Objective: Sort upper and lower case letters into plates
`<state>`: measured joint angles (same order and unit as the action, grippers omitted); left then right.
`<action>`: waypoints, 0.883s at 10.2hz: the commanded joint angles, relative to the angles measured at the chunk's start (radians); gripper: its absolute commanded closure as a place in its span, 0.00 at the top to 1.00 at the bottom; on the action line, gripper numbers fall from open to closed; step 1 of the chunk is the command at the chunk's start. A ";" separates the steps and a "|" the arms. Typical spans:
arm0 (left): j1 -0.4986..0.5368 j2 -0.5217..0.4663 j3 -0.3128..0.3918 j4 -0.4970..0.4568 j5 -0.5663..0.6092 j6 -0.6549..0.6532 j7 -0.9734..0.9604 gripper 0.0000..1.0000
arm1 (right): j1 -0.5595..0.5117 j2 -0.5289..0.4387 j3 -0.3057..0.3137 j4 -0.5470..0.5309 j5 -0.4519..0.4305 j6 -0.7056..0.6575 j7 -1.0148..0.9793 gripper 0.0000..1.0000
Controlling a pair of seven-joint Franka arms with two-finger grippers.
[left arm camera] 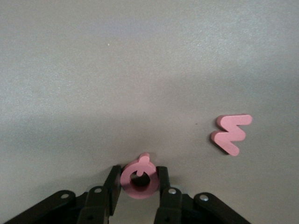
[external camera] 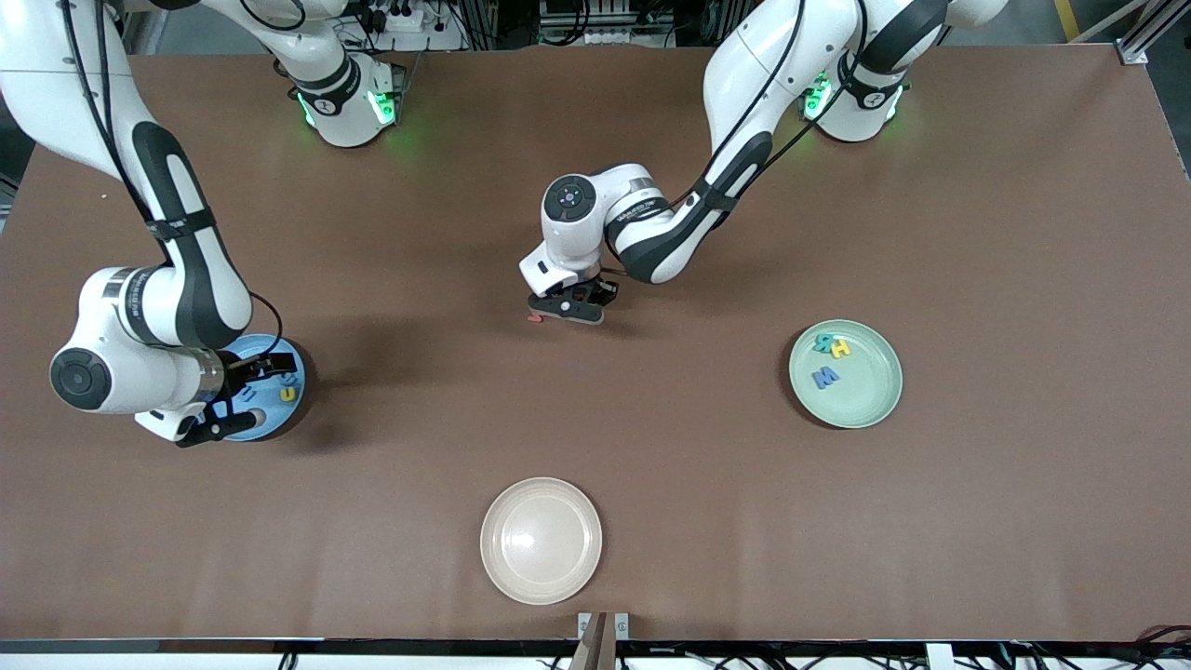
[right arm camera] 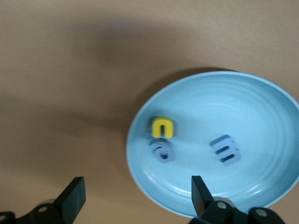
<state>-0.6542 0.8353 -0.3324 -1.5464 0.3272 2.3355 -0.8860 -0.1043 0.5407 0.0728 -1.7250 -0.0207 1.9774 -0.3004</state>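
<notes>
My left gripper (external camera: 568, 309) is low over the middle of the table and shut on a red ring-shaped letter (left arm camera: 138, 178). A second red letter (left arm camera: 232, 133), zigzag-shaped, lies on the table beside it and shows in the front view (external camera: 533, 317). The mint green plate (external camera: 884, 391) toward the left arm's end holds a teal (external camera: 822, 341), a yellow (external camera: 840, 349) and a blue letter (external camera: 825, 377). My right gripper (external camera: 247, 395) is open over the blue plate (external camera: 279, 349). In the right wrist view that plate (right arm camera: 261, 116) holds a yellow (right arm camera: 162, 128) and two blue letters (right arm camera: 162, 151) (right arm camera: 225, 150).
A cream-white plate (external camera: 541, 541) with nothing in it sits near the table's edge closest to the front camera, between the two other plates. The brown tabletop (external camera: 1023, 233) spreads widely around all three plates.
</notes>
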 commanded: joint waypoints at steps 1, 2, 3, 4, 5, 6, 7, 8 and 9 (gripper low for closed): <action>-0.001 0.002 0.015 0.059 -0.023 -0.121 -0.004 0.17 | 0.087 -0.039 0.005 -0.034 0.015 -0.012 0.125 1.00; 0.010 -0.001 0.015 0.087 -0.039 -0.183 0.001 0.17 | 0.133 -0.044 0.007 -0.039 0.015 -0.011 0.214 1.00; 0.049 -0.027 0.010 0.091 -0.046 -0.214 0.048 0.17 | 0.182 -0.051 0.007 -0.041 0.015 -0.011 0.304 1.00; 0.114 -0.039 -0.003 0.089 -0.057 -0.263 0.138 0.17 | 0.220 -0.054 0.007 -0.039 0.015 -0.009 0.381 1.00; 0.163 -0.066 -0.014 0.089 -0.065 -0.307 0.225 0.17 | 0.257 -0.054 0.007 -0.039 0.021 0.000 0.453 1.00; 0.224 -0.099 -0.023 0.085 -0.080 -0.359 0.292 0.17 | 0.303 -0.051 0.005 -0.039 0.033 0.033 0.528 1.00; 0.295 -0.128 -0.042 0.077 -0.082 -0.425 0.394 0.17 | 0.339 -0.050 0.005 -0.041 0.034 0.067 0.608 1.00; 0.356 -0.163 -0.043 0.060 -0.085 -0.496 0.515 0.17 | 0.383 -0.053 0.007 -0.041 0.034 0.072 0.694 1.00; 0.419 -0.207 -0.043 0.031 -0.089 -0.559 0.601 0.17 | 0.431 -0.060 0.005 -0.041 0.034 0.070 0.790 1.00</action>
<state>-0.3128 0.7100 -0.3609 -1.4439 0.2691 1.8448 -0.4009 0.2709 0.5235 0.0839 -1.7288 0.0007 2.0370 0.3711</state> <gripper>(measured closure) 0.634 0.000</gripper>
